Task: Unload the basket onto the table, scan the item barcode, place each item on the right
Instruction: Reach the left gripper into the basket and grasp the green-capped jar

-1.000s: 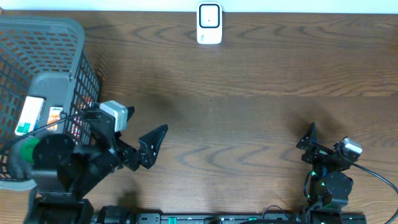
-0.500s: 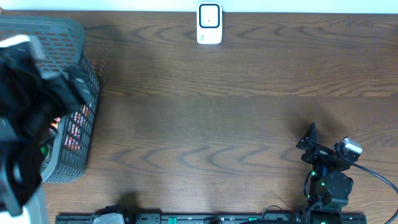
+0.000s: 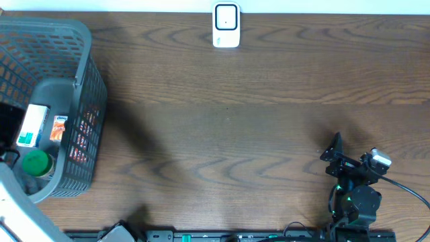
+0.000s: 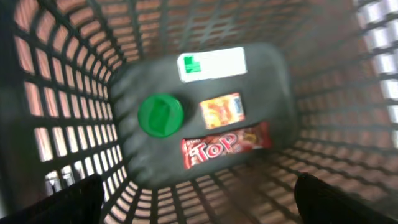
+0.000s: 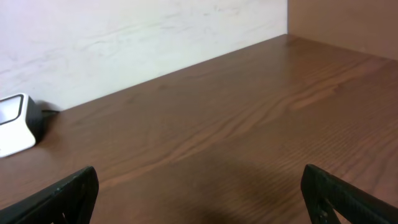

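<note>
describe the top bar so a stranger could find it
Look into the grey mesh basket at the table's left end. On its floor the Top bar lies beside a green round lid and a small orange packet. It is the only long red wrapper.

The basket (image 3: 94, 74) has tall mesh walls, so the way in is from above. Inside, a green lid (image 4: 160, 114), white box (image 4: 211, 64), orange packet (image 4: 221, 111) and red bar (image 4: 227, 144) lie close; gaps look thin, but that view is blurry. The surface (image 3: 255, 128) is open, save a scanner (image 3: 226, 25) at its far edge.
</note>
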Robot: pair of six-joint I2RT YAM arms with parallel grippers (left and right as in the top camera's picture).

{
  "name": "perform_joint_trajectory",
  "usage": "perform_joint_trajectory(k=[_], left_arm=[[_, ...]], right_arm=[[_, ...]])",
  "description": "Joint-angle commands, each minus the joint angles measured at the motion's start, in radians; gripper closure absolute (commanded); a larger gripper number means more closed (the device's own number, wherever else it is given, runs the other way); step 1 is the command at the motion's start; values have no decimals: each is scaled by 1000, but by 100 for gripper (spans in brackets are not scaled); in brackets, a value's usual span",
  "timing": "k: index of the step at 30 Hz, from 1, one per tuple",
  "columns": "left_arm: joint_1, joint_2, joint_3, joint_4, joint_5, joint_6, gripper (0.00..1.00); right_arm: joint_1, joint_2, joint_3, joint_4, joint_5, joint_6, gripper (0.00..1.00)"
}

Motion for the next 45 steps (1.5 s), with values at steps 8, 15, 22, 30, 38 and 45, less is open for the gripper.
perform_joint_trajectory(k=[8, 15, 22, 30, 38, 45], left_arm=[[55, 23, -330, 169, -99, -93, 5], [55, 145, -339, 198, -108, -99, 5], [56, 292, -339, 230, -116, -109, 5], [61, 331, -339, 252, -167, -116, 5], [63, 337, -414, 330, -193, -107, 4], [63, 339, -470, 419, -193, -75, 4]], right_arm=[[-6, -1, -1, -5, 9, -12, 1], [-6, -1, -1, -5, 9, -12, 1], [-6, -1, -1, -5, 9, -12, 1], [-6, -1, -1, -5, 9, -12, 1], [-6, -1, -1, -5, 9, -13, 1], [-6, -1, -1, -5, 9, -13, 1]])
